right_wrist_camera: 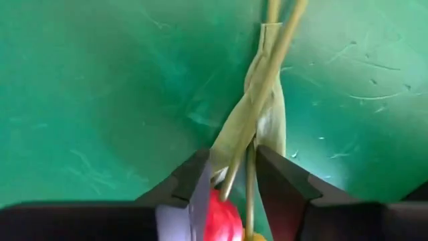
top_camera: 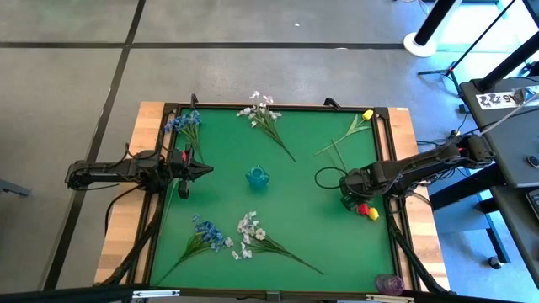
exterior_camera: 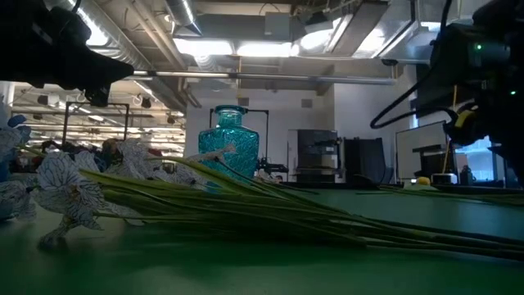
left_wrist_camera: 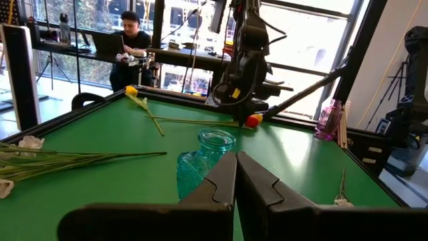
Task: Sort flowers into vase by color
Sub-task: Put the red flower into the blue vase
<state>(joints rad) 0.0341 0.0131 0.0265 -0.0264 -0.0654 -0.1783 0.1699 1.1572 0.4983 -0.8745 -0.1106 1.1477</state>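
Note:
My right gripper points down at the table's right side, open. Its fingers stand on either side of two thin stems just behind a red tulip head and a yellow tulip head; both tulips lie on the green mat. My left gripper is shut, hovers left of the teal glass vase and points at it. Lying flat are blue sprays, white sprays and another yellow tulip. My right gripper comes from above, pointing down, with one finger on each side of the two tulip stems, across them and close to the heads. The tulips lie on the mat. I cannot tell whether the fingers touch the stems.
A purple vase stands at the near right corner, on the mat. A dark raised frame borders the green mat. Bare mat lies between the teal vase and my right gripper. A person sits at a desk beyond the table.

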